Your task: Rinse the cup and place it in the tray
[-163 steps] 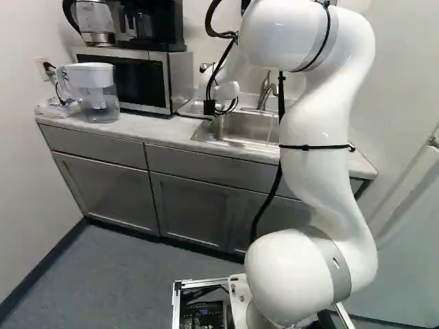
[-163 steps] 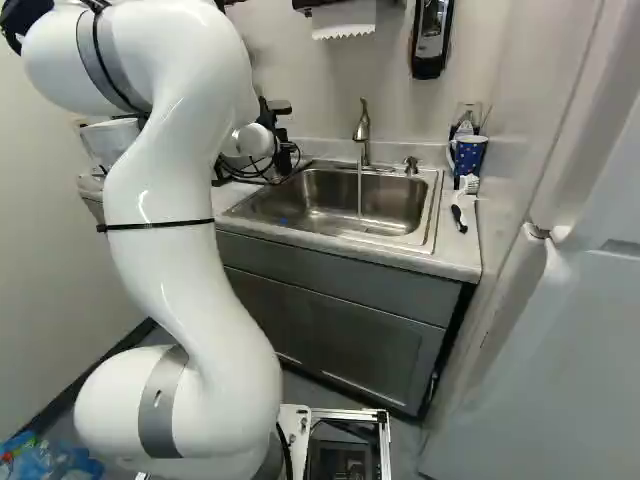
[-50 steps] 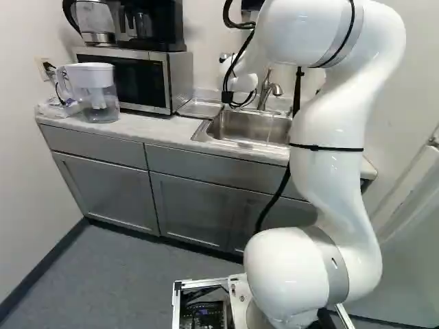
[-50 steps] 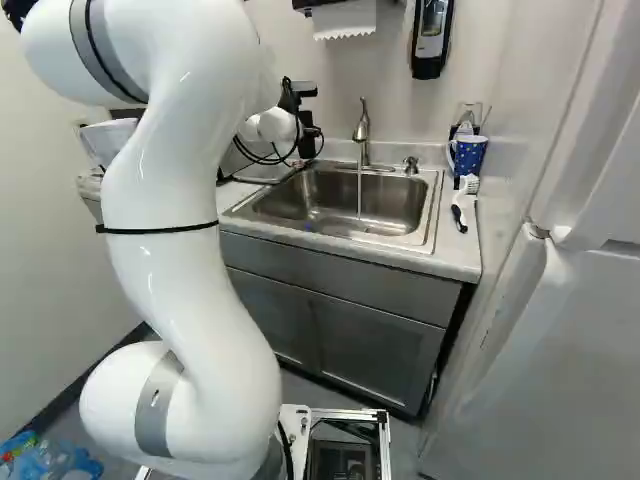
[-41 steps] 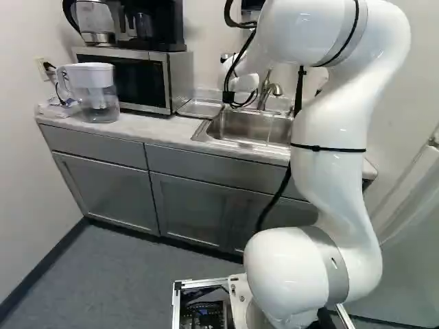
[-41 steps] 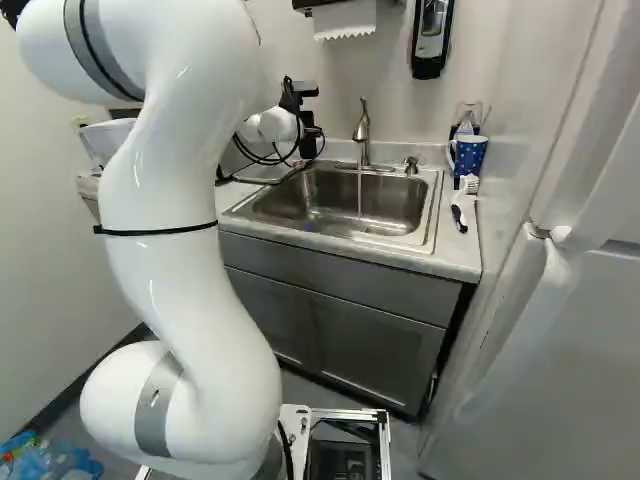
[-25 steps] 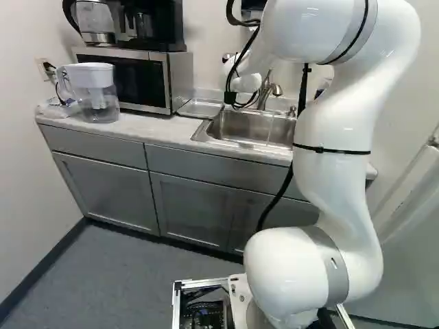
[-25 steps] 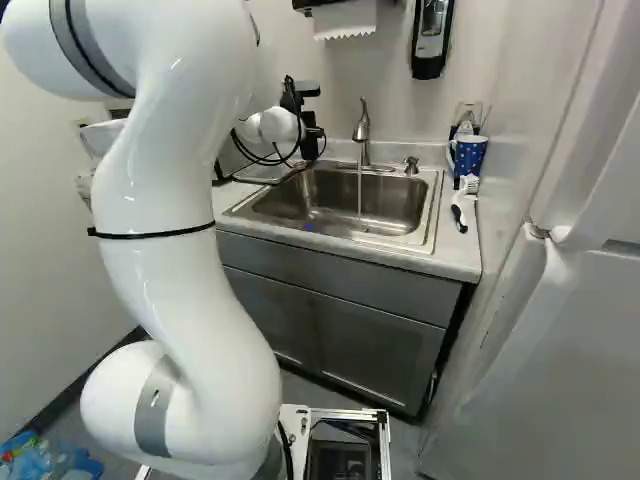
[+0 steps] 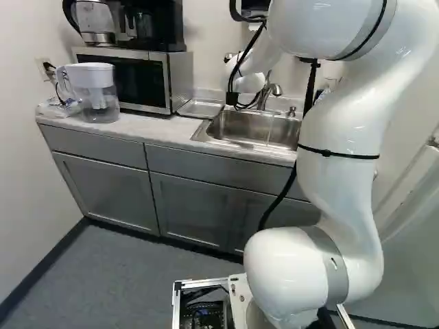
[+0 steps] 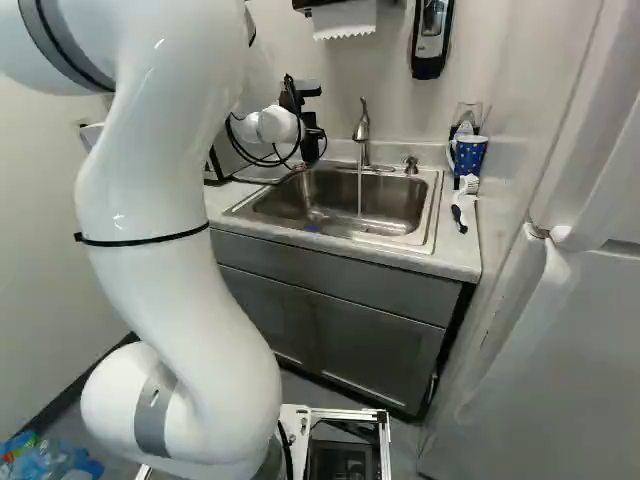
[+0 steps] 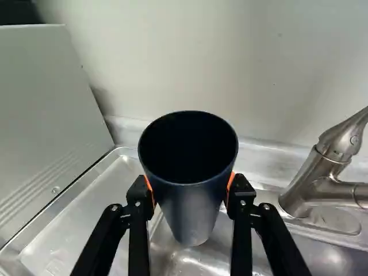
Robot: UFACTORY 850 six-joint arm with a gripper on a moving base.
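Pitcher [image 9: 97,94] beside microwave [image 9: 140,81]; kettle [image 9: 95,20], coffee maker [image 9: 164,24] on top; brush [image 10: 469,185] near dotted mug [image 10: 470,154].

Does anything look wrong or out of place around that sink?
One thing: the faucet is running with nothing under its water stream, while the dark cup is held off to the side in the hand. I see no spill or damage.

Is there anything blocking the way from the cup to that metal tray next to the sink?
Nothing visible stands in the way. The end effector holds the cup above the sink's edge, right beside the tray. The microwave rises along the tray's other side, not between them.
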